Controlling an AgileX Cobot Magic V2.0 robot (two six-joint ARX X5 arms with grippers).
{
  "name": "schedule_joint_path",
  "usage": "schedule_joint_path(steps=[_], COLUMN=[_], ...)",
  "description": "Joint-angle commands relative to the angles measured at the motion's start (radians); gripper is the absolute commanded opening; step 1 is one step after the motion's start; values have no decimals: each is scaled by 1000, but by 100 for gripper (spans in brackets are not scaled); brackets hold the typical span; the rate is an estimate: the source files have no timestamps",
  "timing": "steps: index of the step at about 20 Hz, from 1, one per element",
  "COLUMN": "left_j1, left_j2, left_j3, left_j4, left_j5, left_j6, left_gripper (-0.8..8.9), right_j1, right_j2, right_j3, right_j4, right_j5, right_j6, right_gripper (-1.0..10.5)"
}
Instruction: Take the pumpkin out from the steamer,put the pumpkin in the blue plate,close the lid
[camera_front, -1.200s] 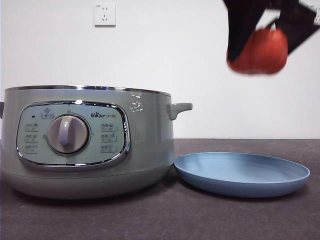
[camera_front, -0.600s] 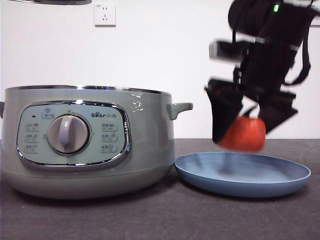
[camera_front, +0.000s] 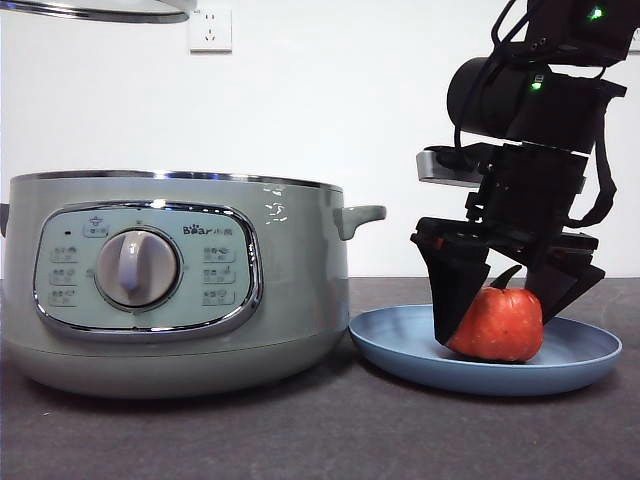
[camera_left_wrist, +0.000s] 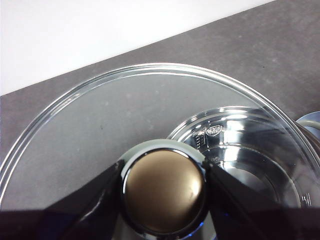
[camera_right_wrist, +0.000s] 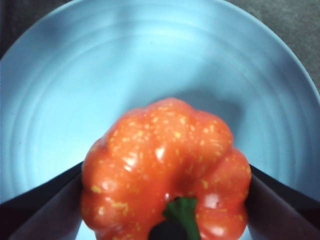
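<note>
The orange-red pumpkin (camera_front: 497, 325) rests on the blue plate (camera_front: 400, 345) to the right of the steamer (camera_front: 170, 280). My right gripper (camera_front: 500, 322) is down at the plate, shut on the pumpkin, with one jaw on each side. In the right wrist view the pumpkin (camera_right_wrist: 165, 160) with its green stem sits between the jaws of my right gripper (camera_right_wrist: 165, 212) over the plate (camera_right_wrist: 75, 75). The steamer is open. My left gripper (camera_left_wrist: 164, 200) is shut on the knob (camera_left_wrist: 164, 192) of the glass lid (camera_left_wrist: 90, 125). It holds the lid (camera_front: 100, 8) high above the steamer.
A white wall socket (camera_front: 209, 30) is on the wall behind. The dark table (camera_front: 330, 430) stretches in front of the pot and the plate. The shiny inside of the steamer (camera_left_wrist: 240, 145) shows through the lid glass in the left wrist view.
My right gripper has come down with the pumpkin from high at the right onto the blue plate. The lid's edge has come into view at the top left.
</note>
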Motion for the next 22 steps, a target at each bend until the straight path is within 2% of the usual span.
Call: schedule_joint_path(steps=[1, 11, 22], left_j1=[0, 0, 0], left_j2=[-4, 3, 259], left_j3=[10, 10, 10], left_j4=[50, 83, 162], left_j5=[-2, 24, 183], left_j6=[-3, -3, -6], left_gripper=[-9, -9, -9], right_j1=[1, 3, 2], right_j2=[21, -55, -488], right_j3=[-8, -4, -4], right_j4=[-16, -72, -108], right_j5=[4, 0, 5], right_j6=[17, 23, 52], right_gripper=[563, 564, 563])
